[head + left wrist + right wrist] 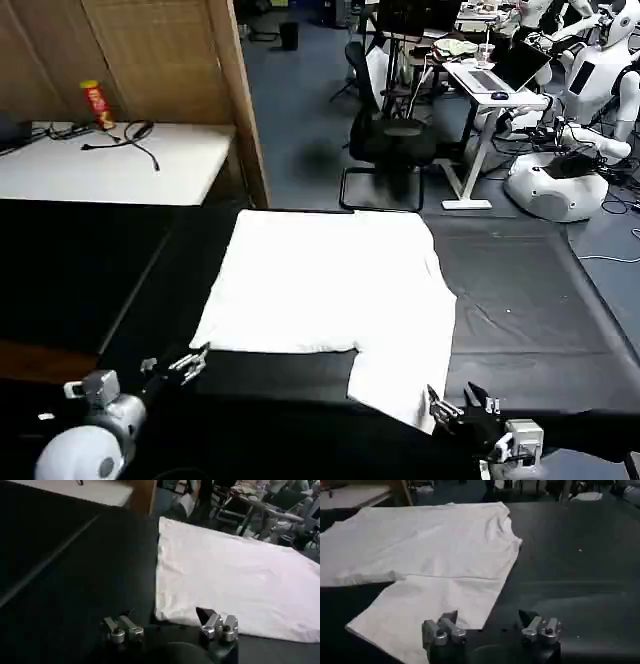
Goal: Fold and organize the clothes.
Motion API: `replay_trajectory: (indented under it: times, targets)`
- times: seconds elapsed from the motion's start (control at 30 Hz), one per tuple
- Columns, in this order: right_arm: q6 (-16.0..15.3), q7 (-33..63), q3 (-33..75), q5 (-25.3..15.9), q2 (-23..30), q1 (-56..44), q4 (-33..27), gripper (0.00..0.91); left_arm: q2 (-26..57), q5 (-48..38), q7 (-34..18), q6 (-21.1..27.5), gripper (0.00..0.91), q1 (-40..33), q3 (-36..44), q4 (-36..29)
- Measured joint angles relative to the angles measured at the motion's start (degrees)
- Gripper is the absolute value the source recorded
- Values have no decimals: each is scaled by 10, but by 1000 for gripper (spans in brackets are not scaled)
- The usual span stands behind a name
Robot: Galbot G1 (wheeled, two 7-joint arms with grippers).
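White T-shirt [330,285] lies flat on the black worktop [530,300], its plain side up; no print is visible, so any lettering is presumably face-down or hidden in a fold. The left portion appears to be the body laid flat to its hem, its side giving a straight near edge, while one part, probably a sleeve, projects toward the robot on its right side. This layout suggests the projecting flap as the likely next thing to be taken up.

Left gripper [178,366] hovers low over bare worktop just beside the near-left corner of the shirt, fingers spread wide and holding nothing. In the left wrist view the left gripper [170,628] faces the shirt's [235,575] near edge, one finger pair over black surface, the other close to the cloth; contact cannot be confirmed.

Right gripper [462,408] sits at the near edge of the projecting flap, fingers likewise wide apart and empty. In the right wrist view the right gripper [491,630] straddles the flap's side edge, with shirt [430,555] cloth before one finger pair and bare worktop before the other. Both placements fit an approach to corners for a grasp.

Hidden or uncertain: the collar and the far sleeve are hard to distinguish; the thickness of the layers cannot be judged; both arms are cut off at the frame edge.
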Motion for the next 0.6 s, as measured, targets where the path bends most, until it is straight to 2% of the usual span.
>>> replay_trajectory:
  times: [0.1,0.13,0.17,0.2,0.23,0.27,0.3,0.37,0.4,0.6]
  targets:
    - [0,2,-6,-9,4,0,-3,868,-3,2,0,3,878,-7,1,6]
    - [0,3,-9,-13,5,0,-3,751,-4,2,-1,2,878,-8,2,8]
    - [-1,4,-11,-15,7,0,-3,683,-4,2,-3,2,702,-10,5,10]
    - [-2,5,-12,-16,8,0,-3,653,-4,2,-3,2,507,-10,6,12]
    - [-2,7,-14,-16,9,-1,-3,556,-5,3,-3,2,361,-10,8,14]
    - [-3,9,-15,-16,10,-1,-3,449,-5,5,-3,2,117,-10,10,15]
    - [-3,10,-15,-16,11,-1,-3,293,-6,7,-3,2,0,-10,11,16]
    - [-3,11,-16,-16,14,-2,-4,127,-8,10,-3,2,0,-11,12,20]
    - [-3,11,-16,-16,15,-3,-4,78,-8,11,-3,1,0,-11,12,21]
    - [-4,14,-14,-15,19,-10,3,29,-8,11,2,-3,0,-11,13,24]
